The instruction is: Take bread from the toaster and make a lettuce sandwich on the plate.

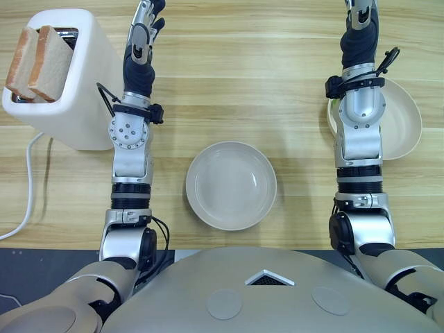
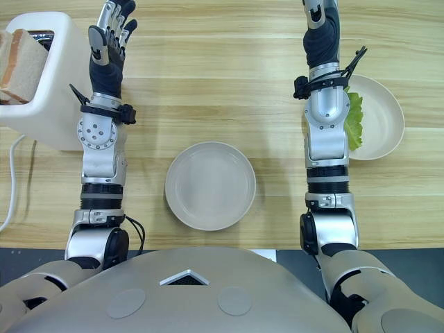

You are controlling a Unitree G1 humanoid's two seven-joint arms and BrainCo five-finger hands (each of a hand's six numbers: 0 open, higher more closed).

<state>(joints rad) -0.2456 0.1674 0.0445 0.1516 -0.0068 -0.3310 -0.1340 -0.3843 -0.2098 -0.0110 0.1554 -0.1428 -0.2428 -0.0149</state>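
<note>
A white toaster [image 1: 87, 90] stands at the far left of the wooden table, with two bread slices [image 1: 40, 61] sticking up out of its slots. An empty round plate [image 1: 231, 185] sits in the middle, close to the table's front edge. At the right, a cream bowl [image 2: 380, 114] holds a green lettuce leaf [image 2: 355, 123], partly hidden behind my right forearm. My left hand [image 1: 144, 24] is stretched forward just right of the toaster, open and holding nothing. My right hand [image 1: 361, 17] lies at the picture's top edge, beyond the bowl's left rim.
The toaster's white cable [image 1: 28, 198] curls over the table's left front corner. Bare wooden tabletop [image 1: 250, 76] stretches between my two arms and beyond the plate.
</note>
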